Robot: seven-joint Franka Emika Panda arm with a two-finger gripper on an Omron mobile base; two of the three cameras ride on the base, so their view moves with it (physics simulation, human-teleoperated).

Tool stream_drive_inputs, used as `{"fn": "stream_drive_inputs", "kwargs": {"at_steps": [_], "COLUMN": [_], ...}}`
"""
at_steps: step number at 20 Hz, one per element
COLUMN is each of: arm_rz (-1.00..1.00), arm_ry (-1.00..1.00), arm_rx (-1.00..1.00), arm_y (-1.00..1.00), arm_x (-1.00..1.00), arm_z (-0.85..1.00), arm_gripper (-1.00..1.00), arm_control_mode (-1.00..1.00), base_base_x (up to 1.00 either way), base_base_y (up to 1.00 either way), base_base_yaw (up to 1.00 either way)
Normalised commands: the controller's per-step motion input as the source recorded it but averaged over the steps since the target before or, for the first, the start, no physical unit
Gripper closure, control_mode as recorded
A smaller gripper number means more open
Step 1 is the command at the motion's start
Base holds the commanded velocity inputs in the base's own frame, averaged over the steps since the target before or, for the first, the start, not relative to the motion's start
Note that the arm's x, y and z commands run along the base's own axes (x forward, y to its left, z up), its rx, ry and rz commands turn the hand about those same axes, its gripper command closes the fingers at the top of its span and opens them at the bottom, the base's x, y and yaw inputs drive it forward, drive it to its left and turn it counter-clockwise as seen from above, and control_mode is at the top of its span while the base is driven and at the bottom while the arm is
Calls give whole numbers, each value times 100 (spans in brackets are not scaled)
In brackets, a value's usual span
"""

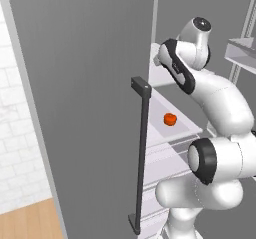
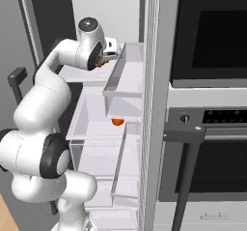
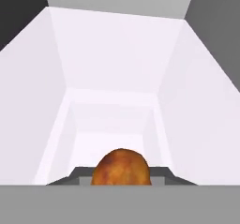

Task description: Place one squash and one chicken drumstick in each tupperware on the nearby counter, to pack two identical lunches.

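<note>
Nearest the hand camera, the chicken drumstick [image 3: 121,168] sits right between the dark finger tips of the claw [image 3: 121,183], its plump golden-brown end facing up the fridge shelf. The claw is still partly open, and it appears to have the drumstick pinched at the thick end. That seems the right place: the meaty part is rounded and probably a little soft and greasy, so a grip across its widest girth should slip less than one on the thin bone tip. It looks light, so lifting should be easy.

Farther from the drumstick, on a lower shelf [image 1: 176,128] of the open fridge, the small round orange-red squash [image 1: 170,119] lies alone. It is likely firm and apt to roll, best taken across its middle.
</note>
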Motion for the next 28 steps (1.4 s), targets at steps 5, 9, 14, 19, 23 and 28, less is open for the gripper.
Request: {"fn": "stream_drive_inputs", "kwargs": {"at_steps": [5,9,14,19,23,28], "arm_rz": [0,0,0,0,0,0], "arm_ry": [-8,-23,-18,-1,0,0], "arm_rx": [-2,0,-1,0,0,0], "arm_y": [0,0,0,0,0,0], "arm_x": [-100,-100,-100,-100,-100,-20], "arm_z": [-23,-60,-58,-21,-20,-5], "arm_gripper": [100,100,100,100,100,100], "arm_control_mode": [-100,-100,-100,-100,-100,100], "base_base_x": [0,0,0,0,0,-80], "base_base_y": [0,0,0,0,0,0], "base_base_yaw": [0,0,0,0,0,0]}}
